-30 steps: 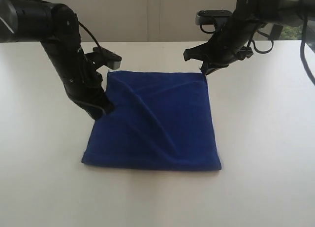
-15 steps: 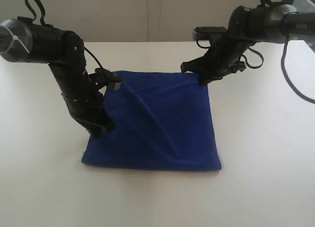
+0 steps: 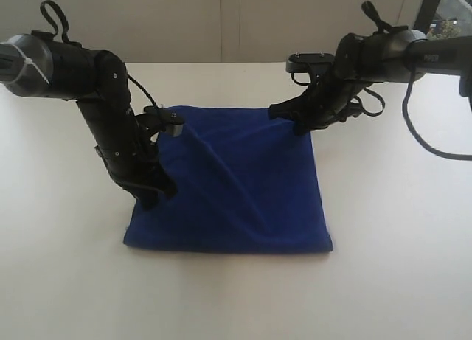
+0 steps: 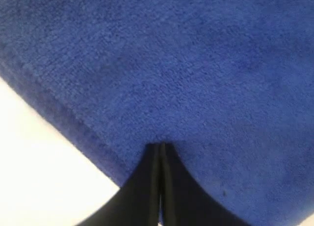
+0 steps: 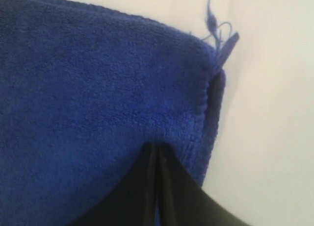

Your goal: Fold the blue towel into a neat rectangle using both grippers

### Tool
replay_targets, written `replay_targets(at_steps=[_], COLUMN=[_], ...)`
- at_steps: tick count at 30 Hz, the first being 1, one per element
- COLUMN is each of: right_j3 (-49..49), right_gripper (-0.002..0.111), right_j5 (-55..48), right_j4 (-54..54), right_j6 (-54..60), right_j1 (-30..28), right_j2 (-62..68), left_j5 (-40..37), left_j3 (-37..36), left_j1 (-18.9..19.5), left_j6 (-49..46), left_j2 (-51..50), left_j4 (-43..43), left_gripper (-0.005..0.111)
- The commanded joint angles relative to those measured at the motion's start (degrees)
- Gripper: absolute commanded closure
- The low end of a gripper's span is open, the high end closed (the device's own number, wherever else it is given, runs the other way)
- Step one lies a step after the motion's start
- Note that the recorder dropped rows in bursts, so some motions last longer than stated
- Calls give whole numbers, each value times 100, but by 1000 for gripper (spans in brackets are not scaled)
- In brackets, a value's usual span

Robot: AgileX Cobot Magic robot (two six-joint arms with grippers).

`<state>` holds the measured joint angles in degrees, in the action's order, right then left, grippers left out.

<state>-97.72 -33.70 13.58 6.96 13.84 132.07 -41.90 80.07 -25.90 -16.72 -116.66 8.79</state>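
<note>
The blue towel (image 3: 236,185) lies flat on the white table (image 3: 398,229) with a diagonal crease across it. My left gripper (image 3: 153,200) is shut, its tips down on the towel's left edge. In the left wrist view the closed tips (image 4: 158,146) rest on the towel (image 4: 171,64) just inside its hem, and no cloth shows between them. My right gripper (image 3: 299,127) is shut at the far right corner. In the right wrist view its tips (image 5: 156,146) touch the towel (image 5: 98,79) close to the corner, where the layers lie doubled.
Loose blue threads (image 5: 218,27) stick out from the towel's far right corner. Black cables (image 3: 369,104) hang by the right arm. Bare white table surrounds the towel. A pale wall (image 3: 221,23) stands behind the table's far edge.
Both arms have come lower. The left gripper has slid nearer along the towel's left edge, and the right gripper has sunk onto the far right corner. The towel has hardly moved.
</note>
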Motion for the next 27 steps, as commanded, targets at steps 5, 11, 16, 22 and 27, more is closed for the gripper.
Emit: replay_targets(at_steps=[5, 11, 16, 22, 27], right_j3=[18, 6, -98, -98, -98], right_gripper=[108, 108, 108, 108, 108], right_j5=[200, 73, -124, -342, -730], right_j4=[-146, -146, -146, -88, 122], right_j6=[73, 73, 73, 73, 139], right_j1=[15, 15, 15, 38, 240], right_j2=[193, 61, -375, -675, -628], left_j5=[-202, -213, -204, 749, 950], left_j3=[-75, -16, 311, 352, 352], left_j1=[7, 7, 7, 7, 7], left_j6=[197, 172, 172, 181, 198], left_j2=[-180, -2, 545, 560, 127], left_j4=[267, 266, 266, 173, 393], left_gripper=[107, 107, 107, 107, 107])
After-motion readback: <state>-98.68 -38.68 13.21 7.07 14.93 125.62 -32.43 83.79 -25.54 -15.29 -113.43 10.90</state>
